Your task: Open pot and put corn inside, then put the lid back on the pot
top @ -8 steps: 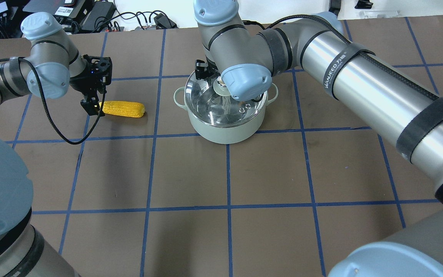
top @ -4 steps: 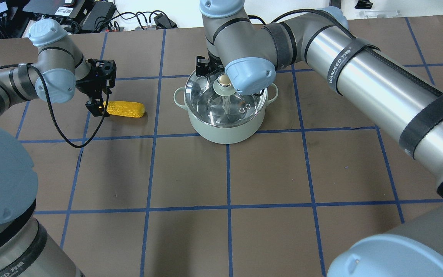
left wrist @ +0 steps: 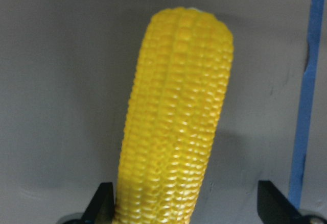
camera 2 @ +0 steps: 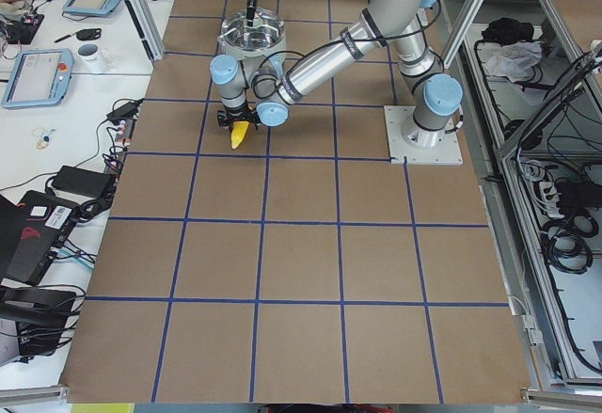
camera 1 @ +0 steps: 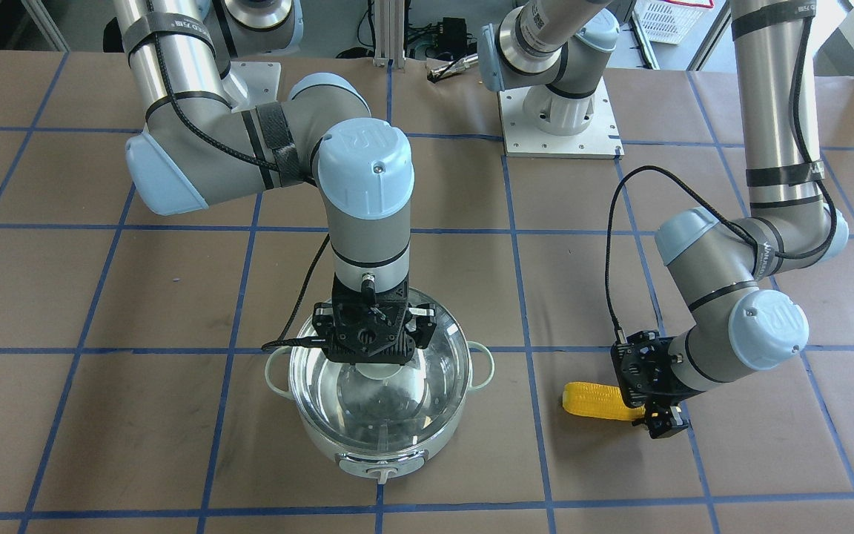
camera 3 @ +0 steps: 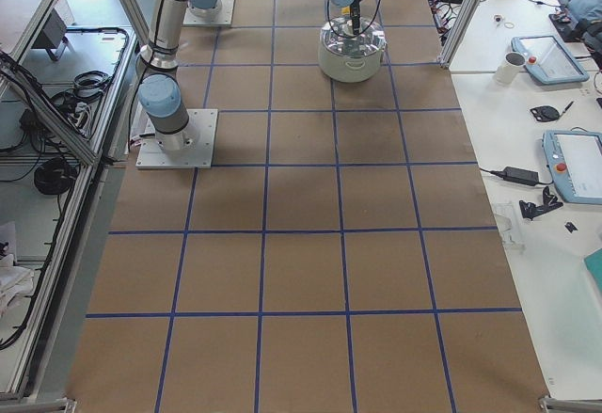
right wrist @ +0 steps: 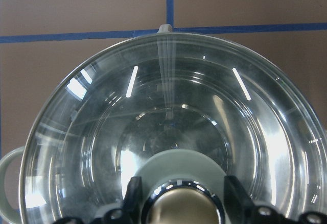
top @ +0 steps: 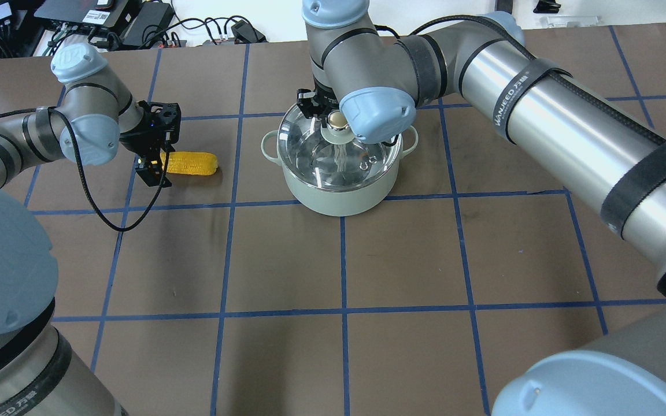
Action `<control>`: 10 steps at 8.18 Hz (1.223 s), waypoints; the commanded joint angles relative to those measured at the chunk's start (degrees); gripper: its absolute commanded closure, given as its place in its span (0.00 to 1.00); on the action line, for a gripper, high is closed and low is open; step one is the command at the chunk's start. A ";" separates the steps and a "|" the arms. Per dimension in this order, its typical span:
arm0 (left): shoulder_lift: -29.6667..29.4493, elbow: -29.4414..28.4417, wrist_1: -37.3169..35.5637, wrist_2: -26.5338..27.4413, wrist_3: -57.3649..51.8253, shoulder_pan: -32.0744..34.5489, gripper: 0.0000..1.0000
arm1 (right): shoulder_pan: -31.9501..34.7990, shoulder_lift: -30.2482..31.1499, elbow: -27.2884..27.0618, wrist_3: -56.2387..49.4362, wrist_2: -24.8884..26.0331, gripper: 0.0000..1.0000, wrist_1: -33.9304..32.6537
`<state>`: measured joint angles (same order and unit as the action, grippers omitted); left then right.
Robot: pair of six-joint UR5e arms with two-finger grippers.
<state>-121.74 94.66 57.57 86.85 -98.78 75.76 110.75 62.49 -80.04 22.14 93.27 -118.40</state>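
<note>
Overhead exterior: pot (top: 339,196) sits mid-desk (top: 287,260) with the lid (top: 315,156) on it. Corn (top: 191,163) lies flat on the desk, well off to the pot's left on the left arm's side, not touching the pot.

Right wrist view: right hand (right wrist: 181,201) is low over the lid. Its fingers (right wrist: 134,196) are spread, one on each side of the metal knob (right wrist: 181,208) and very close to it. Cannot tell if the pads touch yet. Lid looks level and flush on the pot rim, so I judge it not lifted.

Left wrist view: left hand (left wrist: 186,206) is spread wide astride the near end of the corn. One finger (left wrist: 102,203) is just beside the cob and the other is well clear, so it is not pinching. The cob rests on the desk.

Progress: nothing completed. Pot not opened, corn not picked up. Both hands look to be at pre-grasp.

Left to do, as judged:
- Clamp the knob and lift the lid clear.
- Clamp the corn, carry it over and drop it into the pot.
- Set the lid back on the pot.

All three parts of the task remain.
</note>
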 commanded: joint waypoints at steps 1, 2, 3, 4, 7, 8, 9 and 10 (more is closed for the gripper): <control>-1.13 0.17 -0.87 1.03 -0.45 0.00 0.39 | 0.00 0.17 -0.02 0.36 -0.37 0.63 0.10; -0.35 0.09 -1.05 3.74 -0.27 0.17 0.99 | 0.00 0.26 -0.02 0.44 -0.37 0.65 0.19; -0.16 0.00 -1.05 4.02 -0.18 0.18 1.00 | 0.00 0.26 0.06 0.45 -0.37 0.65 0.19; 0.71 0.00 -0.62 4.81 -0.01 0.35 1.00 | 0.00 0.61 0.24 0.45 -0.37 0.65 0.28; 7.99 -0.35 3.74 8.07 -0.36 1.66 1.00 | -0.53 7.26 0.59 0.36 -0.81 0.64 8.85; 10.62 -0.35 6.65 8.16 -0.36 1.93 1.00 | -0.79 10.77 0.59 -0.34 -0.81 0.64 13.68; 13.26 -0.35 8.77 8.51 -0.36 2.11 1.00 | -1.23 13.77 0.59 -0.52 -1.07 0.64 17.38; 15.72 -0.53 10.88 8.42 -0.36 3.41 1.00 | -1.84 16.67 0.59 -0.52 -4.64 0.64 20.90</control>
<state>-110.65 94.33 64.34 95.08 -99.13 77.73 109.83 73.61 -79.46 21.89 92.15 -104.50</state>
